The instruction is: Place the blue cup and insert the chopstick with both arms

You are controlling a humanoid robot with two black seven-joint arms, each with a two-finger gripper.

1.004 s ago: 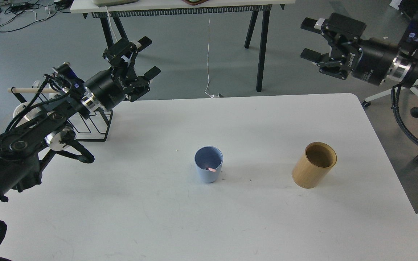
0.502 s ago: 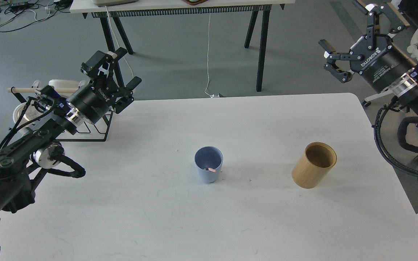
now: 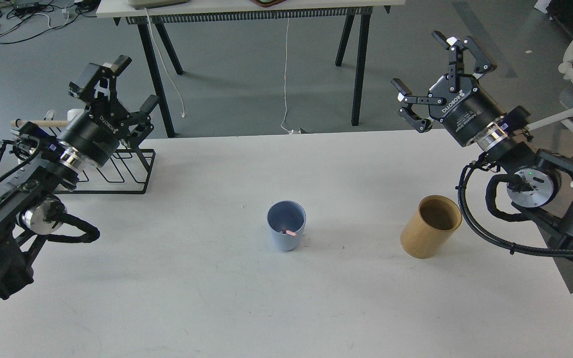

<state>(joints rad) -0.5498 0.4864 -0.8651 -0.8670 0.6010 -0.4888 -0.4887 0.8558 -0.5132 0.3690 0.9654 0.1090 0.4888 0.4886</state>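
Observation:
The pale-blue cup (image 3: 286, 231) stands upright in the middle of the white table (image 3: 286, 298). A pink chopstick end (image 3: 290, 231) shows inside it, resting against the near inner wall; the rest of the stick is seen end-on. My left gripper (image 3: 125, 85) is open and empty, raised above the table's far left corner, over the wire rack. My right gripper (image 3: 428, 67) is open and empty, raised beyond the table's far right edge. Both are far from the cup.
A tan wooden cylinder (image 3: 430, 226) stands to the right of the cup, empty. A black wire rack (image 3: 117, 171) with a wooden rod (image 3: 40, 122) sits at the far left. Another table's legs (image 3: 358, 64) stand behind.
My left gripper has drawn back to the left. My right arm has swung in from the right, its gripper turning and coming down nearer the table's far right edge. Cup and cylinder unmoved.

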